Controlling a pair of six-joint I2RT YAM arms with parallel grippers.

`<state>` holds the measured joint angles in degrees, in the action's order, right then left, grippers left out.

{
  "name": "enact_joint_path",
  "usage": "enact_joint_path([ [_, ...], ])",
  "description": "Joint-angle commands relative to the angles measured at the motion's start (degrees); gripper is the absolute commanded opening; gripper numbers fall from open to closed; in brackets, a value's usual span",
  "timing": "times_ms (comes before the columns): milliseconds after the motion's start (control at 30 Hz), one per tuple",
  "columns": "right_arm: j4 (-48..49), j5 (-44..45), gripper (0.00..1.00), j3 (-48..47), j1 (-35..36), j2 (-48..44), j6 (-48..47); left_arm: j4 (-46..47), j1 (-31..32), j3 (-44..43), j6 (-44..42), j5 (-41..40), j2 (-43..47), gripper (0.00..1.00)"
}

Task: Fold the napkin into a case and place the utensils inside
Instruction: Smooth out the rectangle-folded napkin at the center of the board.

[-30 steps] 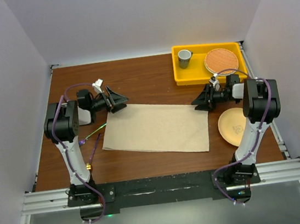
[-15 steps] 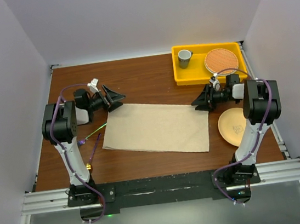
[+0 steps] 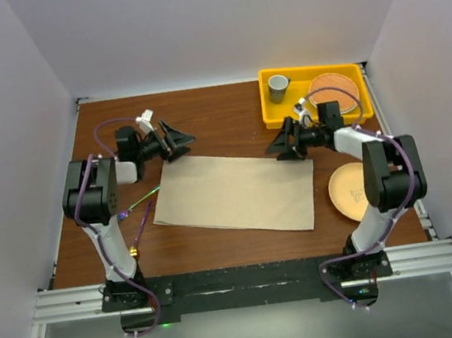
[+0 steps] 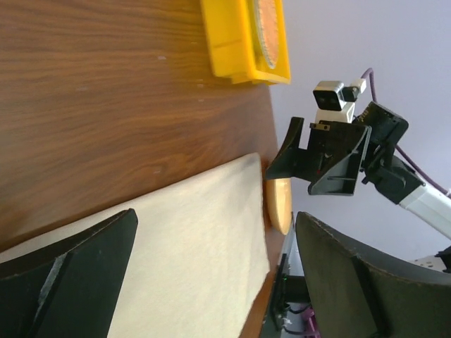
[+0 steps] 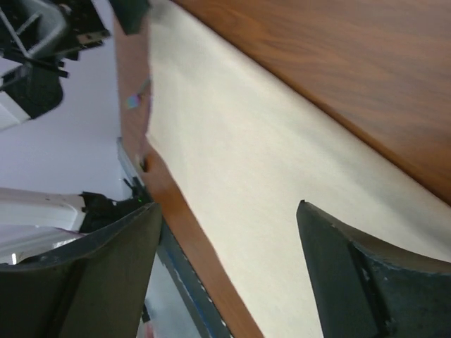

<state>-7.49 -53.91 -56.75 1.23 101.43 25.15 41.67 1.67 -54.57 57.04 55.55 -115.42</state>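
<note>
— Two grippers are to be accounted for; how are they found?
— The left gripper (image 3: 179,139) is seen spread wide by the far left corner of the napkin (image 3: 233,193), with nothing held. The right gripper (image 3: 279,141) is likewise seen parted and unloaded, near the far right corner. The cloth is touched by neither.
— How is the napkin laid?
— One is counted, lying flat and folded in half on the table (image 3: 218,112), between the two arms.
— What is hard to make out?
— Two utensils (image 3: 142,222) are counted left of the napkin, close against the left arm (image 3: 96,194). They are too thin for fork to be told from spoon.
— And the rest?
— One yellow tray (image 3: 313,67) is counted, with one cup (image 3: 279,87) and one round woven mat (image 3: 334,88) in it, and one peach plate (image 3: 350,192) beside the right arm (image 3: 385,173). The plate is shown edge-on from the left wrist, while the cup is seen only from above. From the right wrist the utensils are reduced to a blurred glint.
</note>
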Motion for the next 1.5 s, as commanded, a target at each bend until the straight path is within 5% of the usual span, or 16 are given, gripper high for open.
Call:
enact_joint_path([
  [0,15.6,2.7,0.86,-0.2,6.0,-2.8,15.4,2.7,9.0,0.5,5.5,-4.9,5.7,1.0],
  [267,38.2,9.7,0.92,2.1,12.1,6.5,35.3,9.6,16.9,-1.0,13.6,-14.8,-0.4,1.0],
  [533,41.9,11.3,0.98,0.9,13.5,13.3,36.8,7.5,17.8,-0.5,14.3,-20.6,-4.0,1.0],
  [900,30.3,5.6,0.98,5.8,4.0,12.0,28.0,3.1,8.6,1.6,11.6,-20.1,-5.5,1.0],
  [1233,4.0,1.0,0.98,3.9,-9.7,9.5,4.0,0.9,6.2,2.0,7.8,-18.5,-5.1,1.0],
  [1467,-4.4,1.5,0.97,1.6,-14.2,11.2,-5.7,3.0,5.7,1.8,7.1,-17.3,-5.7,1.0],
])
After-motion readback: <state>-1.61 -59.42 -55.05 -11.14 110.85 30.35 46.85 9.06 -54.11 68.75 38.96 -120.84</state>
